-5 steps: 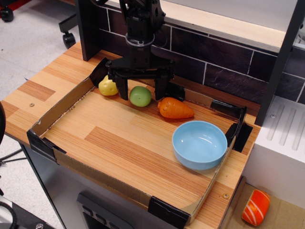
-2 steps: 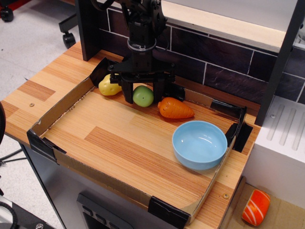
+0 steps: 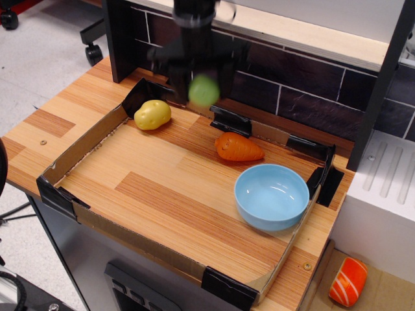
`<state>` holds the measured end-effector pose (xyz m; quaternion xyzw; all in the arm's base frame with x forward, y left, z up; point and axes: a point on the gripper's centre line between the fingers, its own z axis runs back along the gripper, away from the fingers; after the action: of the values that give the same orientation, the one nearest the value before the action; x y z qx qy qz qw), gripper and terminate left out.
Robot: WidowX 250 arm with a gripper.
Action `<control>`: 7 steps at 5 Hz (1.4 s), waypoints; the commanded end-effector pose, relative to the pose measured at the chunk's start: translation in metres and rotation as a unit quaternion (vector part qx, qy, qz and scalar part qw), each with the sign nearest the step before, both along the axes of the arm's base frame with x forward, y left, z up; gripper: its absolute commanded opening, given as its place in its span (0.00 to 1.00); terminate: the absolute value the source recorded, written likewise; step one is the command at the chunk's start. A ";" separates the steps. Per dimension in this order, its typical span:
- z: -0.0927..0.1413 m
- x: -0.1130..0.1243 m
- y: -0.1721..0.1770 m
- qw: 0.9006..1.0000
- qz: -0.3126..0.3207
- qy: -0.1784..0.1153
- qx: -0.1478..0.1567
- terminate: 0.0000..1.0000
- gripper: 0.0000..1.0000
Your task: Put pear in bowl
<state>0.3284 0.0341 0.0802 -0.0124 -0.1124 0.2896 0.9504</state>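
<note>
My gripper (image 3: 203, 87) is shut on the light-green pear (image 3: 204, 91) and holds it in the air above the back of the tray, blurred by motion. The light-blue bowl (image 3: 272, 196) stands empty at the tray's right side, well to the right of and in front of the pear.
A yellow potato-like lump (image 3: 152, 114) lies at the tray's back left and an orange carrot toy (image 3: 238, 147) lies between the pear and the bowl. The cardboard tray wall (image 3: 81, 144) rims the wooden board. A dark tiled wall stands behind. An orange toy (image 3: 347, 282) lies off the table at lower right.
The gripper closed on the pear and lifted it up off the tray floor, moving slightly right. The potato, carrot and bowl have not moved.
</note>
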 end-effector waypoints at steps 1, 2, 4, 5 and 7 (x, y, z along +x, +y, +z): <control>0.032 -0.019 -0.036 0.997 -0.053 0.034 -0.049 0.00 0.00; 0.029 -0.040 -0.065 0.990 -0.109 0.069 -0.064 0.00 0.00; -0.005 -0.065 -0.099 0.982 -0.156 0.092 -0.053 0.00 0.00; -0.021 -0.063 -0.102 0.984 -0.151 0.086 -0.029 0.00 0.00; -0.023 -0.061 -0.101 0.983 -0.157 0.092 -0.015 0.00 1.00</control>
<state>0.2636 -0.0724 0.0430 -0.0104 0.0050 0.1381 0.9904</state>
